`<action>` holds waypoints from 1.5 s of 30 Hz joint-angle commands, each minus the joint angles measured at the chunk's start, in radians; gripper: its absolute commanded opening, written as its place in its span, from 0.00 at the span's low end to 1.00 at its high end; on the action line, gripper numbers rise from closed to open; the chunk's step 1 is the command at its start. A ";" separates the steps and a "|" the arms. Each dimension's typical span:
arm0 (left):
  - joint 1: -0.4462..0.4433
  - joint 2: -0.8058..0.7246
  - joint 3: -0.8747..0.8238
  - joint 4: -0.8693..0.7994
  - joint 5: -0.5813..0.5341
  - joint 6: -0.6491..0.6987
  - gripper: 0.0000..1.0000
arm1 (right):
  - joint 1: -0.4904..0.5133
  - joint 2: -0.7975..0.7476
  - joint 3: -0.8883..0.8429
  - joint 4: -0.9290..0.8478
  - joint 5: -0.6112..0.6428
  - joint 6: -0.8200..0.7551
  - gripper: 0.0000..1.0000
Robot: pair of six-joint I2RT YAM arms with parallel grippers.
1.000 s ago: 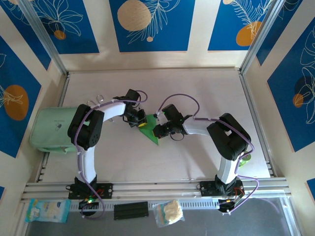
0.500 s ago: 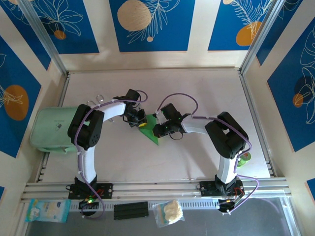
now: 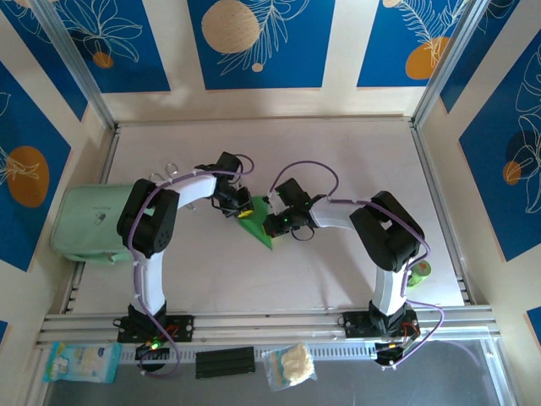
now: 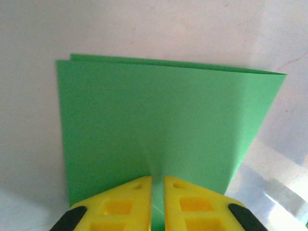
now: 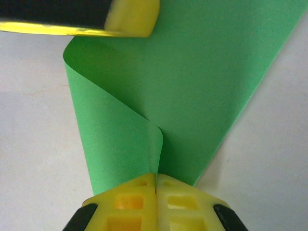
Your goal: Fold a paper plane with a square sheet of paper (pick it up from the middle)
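Note:
The square sheet of paper (image 3: 259, 227), bright green and folded over, lies mid-table between both grippers. My left gripper (image 3: 243, 211) is at its far left edge. In the left wrist view its yellow fingers (image 4: 120, 204) stand a narrow slit apart, with a raised ridge of the paper (image 4: 159, 115) running into the slit (image 4: 157, 185). My right gripper (image 3: 270, 222) is at the paper's right side. Seen from the right wrist, its jaws (image 5: 156, 180) are pressed together on a curled-up flap of the paper (image 5: 192, 82), with the left gripper's fingertip (image 5: 131, 17) at the paper's far corner.
A pale mint-green pouch (image 3: 88, 223) lies at the table's left edge beside the left arm. A small green roll (image 3: 419, 271) sits by the right arm's base. Small packets (image 3: 291, 364) lie in front of the near rail. White tabletop (image 3: 338, 152) stretches behind the grippers.
The right gripper and forearm have crept slightly left toward the left gripper, bunching the paper. The left arm has held its place.

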 commanded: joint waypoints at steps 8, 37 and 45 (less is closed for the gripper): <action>0.005 0.024 0.097 -0.078 -0.039 0.021 0.21 | 0.007 0.028 0.020 -0.032 -0.007 -0.020 0.00; 0.005 -0.161 -0.033 0.053 -0.078 -0.089 0.22 | 0.006 0.054 0.041 -0.073 0.005 -0.020 0.00; -0.043 -0.303 -0.334 0.391 0.024 -0.313 0.22 | 0.003 0.056 0.046 -0.077 0.001 -0.015 0.00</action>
